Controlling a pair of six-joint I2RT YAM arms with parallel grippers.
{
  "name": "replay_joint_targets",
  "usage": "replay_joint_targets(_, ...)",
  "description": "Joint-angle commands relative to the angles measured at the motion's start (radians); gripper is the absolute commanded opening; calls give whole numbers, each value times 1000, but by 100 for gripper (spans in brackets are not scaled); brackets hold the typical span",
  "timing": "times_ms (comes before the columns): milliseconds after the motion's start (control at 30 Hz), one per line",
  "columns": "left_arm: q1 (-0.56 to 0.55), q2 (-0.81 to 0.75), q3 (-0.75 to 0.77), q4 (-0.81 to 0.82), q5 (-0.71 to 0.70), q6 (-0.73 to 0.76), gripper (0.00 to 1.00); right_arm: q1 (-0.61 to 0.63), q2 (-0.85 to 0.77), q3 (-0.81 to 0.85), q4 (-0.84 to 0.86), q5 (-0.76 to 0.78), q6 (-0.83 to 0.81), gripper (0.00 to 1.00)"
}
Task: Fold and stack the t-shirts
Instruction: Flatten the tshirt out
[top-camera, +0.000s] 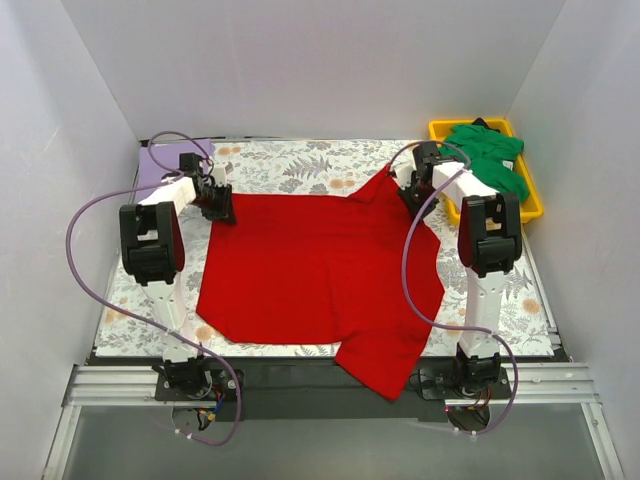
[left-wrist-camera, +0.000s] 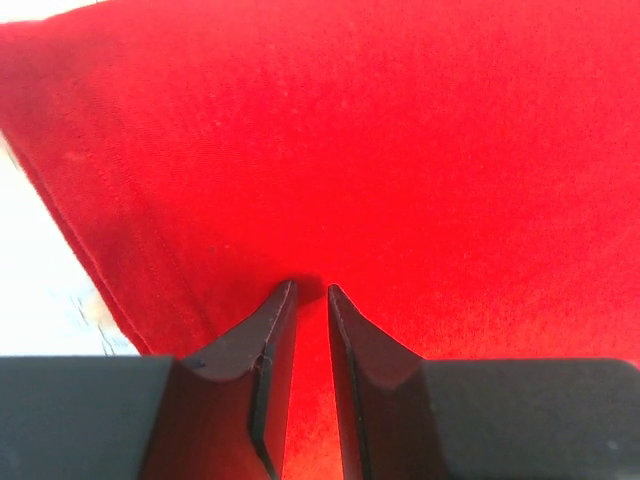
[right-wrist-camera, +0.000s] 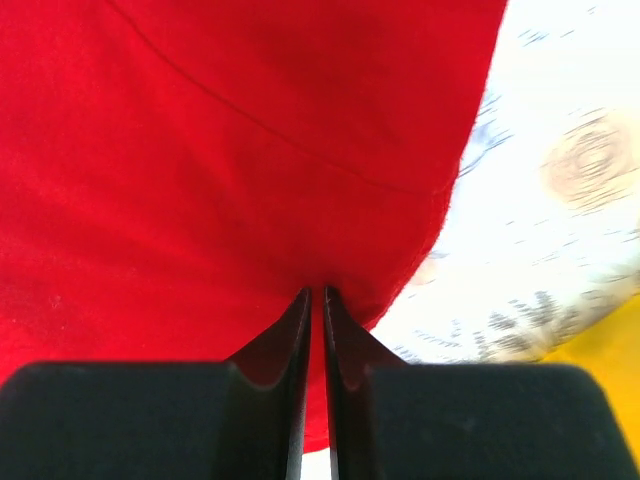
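Both wrists: fingers (left-wrist-camera: 255, 350) over red t-shirt (left-wrist-camera: 350, 130) | overhead only: green t-shirt (top-camera: 490, 150)

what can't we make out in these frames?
- Lavender t-shirt: top view, partly hidden behind the left arm.
- Green t-shirt: top view, bunched in the yellow tray, partly behind the right arm; shape unreadable.
- Left gripper: left wrist view, unclear whether the red t-shirt is pinched or just lies beneath it.
- Floral table cloth: right wrist view, blurred.
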Motion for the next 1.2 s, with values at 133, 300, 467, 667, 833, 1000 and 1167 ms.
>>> replay_joint_targets(133, 1, 208, 232, -11, -26, -17, 17, -31, 158, 216, 60, 102, -4, 16)
replay_joint_targets(300, 2, 199, 402, -124, 110, 4, 23, -30, 97, 296, 27, 18, -63, 41)
replay_joint_targets(467, 2, -79, 291, -207, 285, 134, 42, -22, -185, 198, -81, -157, -163, 63)
replay_joint_targets(667, 2, -308, 7, -345, 203, 343, 43, 49, -475, -101, -247, -205, -219, 59)
replay_joint_targets(833, -27, -439, -223, -288, 110, 356, 42, 142, -603, -388, -231, -142, -194, 51)
replay_joint_targets(1000, -50, -491, -342, -250, -19, 351, 40, 161, -597, -483, -158, -116, -139, 49)
replay_joint_targets(1167, -82, -506, -397, -223, -121, 372, 40, 167, -546, -537, -95, -82, -111, 49)
